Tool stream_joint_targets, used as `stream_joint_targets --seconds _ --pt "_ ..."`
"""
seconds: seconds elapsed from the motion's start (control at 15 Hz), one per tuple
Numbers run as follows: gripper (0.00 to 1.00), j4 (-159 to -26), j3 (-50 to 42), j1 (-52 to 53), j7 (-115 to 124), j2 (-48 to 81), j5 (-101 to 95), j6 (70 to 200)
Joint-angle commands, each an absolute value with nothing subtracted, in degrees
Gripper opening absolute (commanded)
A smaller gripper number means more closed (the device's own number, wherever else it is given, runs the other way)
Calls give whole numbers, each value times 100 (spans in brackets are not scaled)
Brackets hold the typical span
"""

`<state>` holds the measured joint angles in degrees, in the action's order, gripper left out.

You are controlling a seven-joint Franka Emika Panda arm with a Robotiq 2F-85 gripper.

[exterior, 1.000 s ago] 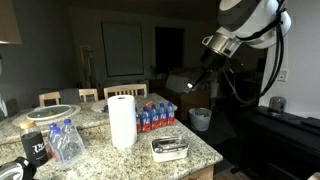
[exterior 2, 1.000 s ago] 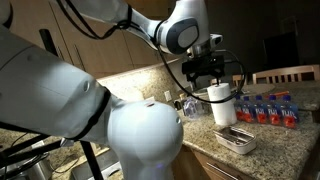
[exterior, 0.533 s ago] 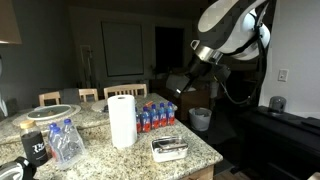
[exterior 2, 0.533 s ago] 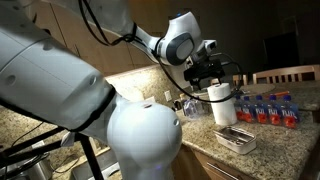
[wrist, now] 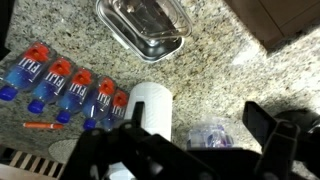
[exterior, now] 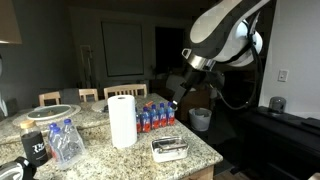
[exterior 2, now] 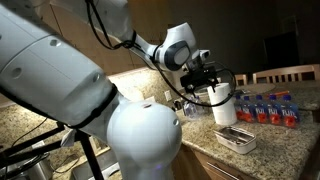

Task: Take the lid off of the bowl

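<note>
The bowl (exterior: 170, 154) is a small shiny silver container with rounded corners, near the counter's front corner. The lid (exterior: 167, 145) lies flat on it, translucent with a darker rim. Both also show in an exterior view, bowl (exterior 2: 241, 144) and lid (exterior 2: 237, 135), and at the top of the wrist view, bowl (wrist: 181, 46) and lid (wrist: 146, 22). My gripper (exterior: 177, 98) hangs open and empty well above the counter, off to the side of the paper towel roll (wrist: 150, 103). It also shows in an exterior view (exterior 2: 203, 82) and the wrist view (wrist: 195, 128).
A pack of blue-capped bottles (exterior: 155, 115) stands behind the roll (exterior: 121, 120). A clear bag of bottles (exterior: 65, 142) and a wide white dish (exterior: 52, 112) sit further along the granite counter (exterior: 203, 150). The bag (wrist: 210, 135) lies well away from my jaws.
The arm has swung in from beyond the counter's edge and lowered, so the gripper now hangs over the counter near the paper towel roll. The jaws stay open.
</note>
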<state>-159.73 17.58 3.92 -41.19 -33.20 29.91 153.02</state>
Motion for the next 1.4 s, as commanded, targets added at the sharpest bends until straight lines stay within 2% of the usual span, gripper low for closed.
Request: stream_joint_targets --seconds 0.0,0.67,0.8,1.07,1.27,1.33 --pt "100 -15973 2318 398 -4745 -2714 3205 15787" --pt "100 -15973 3741 -448 -6652 -351 2830 17572" --pt "100 -15973 3766 -706 -7275 222 2558 18190" --pt "100 -15971 3264 -747 -8706 1467 2487 19442" --pt "100 -15971 3430 -1227 -9234 2439 2116 20518" --pt "100 -15969 3441 -1419 -9004 1852 1746 19866"
